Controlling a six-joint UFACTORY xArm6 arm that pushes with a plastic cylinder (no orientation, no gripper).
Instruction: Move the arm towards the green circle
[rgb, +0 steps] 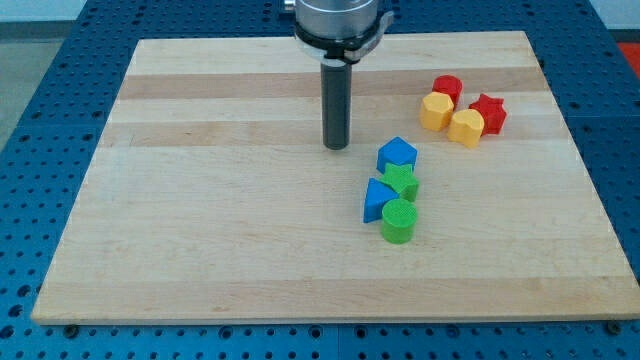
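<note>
tip: my tip (336, 146) is sitting on the wooden board (200, 200), up-left of the block cluster, touching nothing; plain rod, no jaws to read
green circle: green cylinder (398, 221) is standing at the near end of the cluster, down-right of tip
neighbours: blue triangular block (378, 198) is touching it on the left; green star-like block (402, 182) and blue block (397, 154) are lining up behind
far right: two red blocks (447, 88) (489, 112) and two yellow blocks (435, 110) (466, 126) are bunching together

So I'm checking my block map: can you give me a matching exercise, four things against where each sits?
Things:
1. my tip
2. green circle
3. red star
4. blue cube

Places:
A. group at the view's right
B. lowest in the middle cluster
C. top of the middle cluster
D. left of the middle cluster, apart from it

Pairs: 1-D, 2-B, 3-A, 4-C
</note>
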